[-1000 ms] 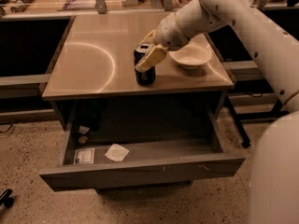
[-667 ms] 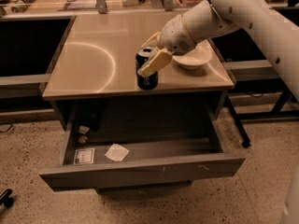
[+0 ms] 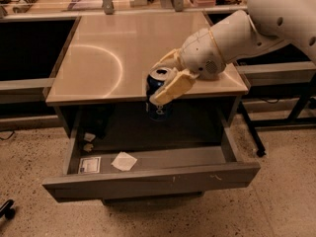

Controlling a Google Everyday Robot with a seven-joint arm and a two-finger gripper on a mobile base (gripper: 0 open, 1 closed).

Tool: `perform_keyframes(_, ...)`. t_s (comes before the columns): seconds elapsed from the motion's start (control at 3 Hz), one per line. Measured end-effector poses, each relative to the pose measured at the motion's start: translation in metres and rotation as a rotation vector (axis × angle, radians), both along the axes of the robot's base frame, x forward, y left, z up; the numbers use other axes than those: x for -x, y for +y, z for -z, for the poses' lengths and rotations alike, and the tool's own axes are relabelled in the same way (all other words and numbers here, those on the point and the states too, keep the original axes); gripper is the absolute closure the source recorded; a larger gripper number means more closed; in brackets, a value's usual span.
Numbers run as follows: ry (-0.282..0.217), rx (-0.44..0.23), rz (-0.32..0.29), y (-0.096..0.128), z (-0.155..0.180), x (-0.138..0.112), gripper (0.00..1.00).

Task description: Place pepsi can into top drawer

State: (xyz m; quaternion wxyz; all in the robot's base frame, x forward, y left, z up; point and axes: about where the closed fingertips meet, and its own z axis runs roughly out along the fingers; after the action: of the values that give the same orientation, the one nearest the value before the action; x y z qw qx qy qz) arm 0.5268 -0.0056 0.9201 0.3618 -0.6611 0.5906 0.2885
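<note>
My gripper [image 3: 167,80] hangs at the front edge of the tabletop [image 3: 108,58], jaws clenched on the pepsi can [image 3: 158,110], above the open top drawer [image 3: 148,181]. I judge it light, thin-walled, slick, easily dented; a mid-height side grasp, can upright, suits it.

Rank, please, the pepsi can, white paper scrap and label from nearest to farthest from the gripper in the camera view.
1. Pepsi can: held in the gripper, above the top drawer.
2. White paper scrap: drawer floor, left of centre.
3. Label: drawer's front left corner.
</note>
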Motion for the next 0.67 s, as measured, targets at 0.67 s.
perform_keyframes(0.67, 0.013, 0.072, -0.032, 0.002, 0.02, 0.01, 1.0)
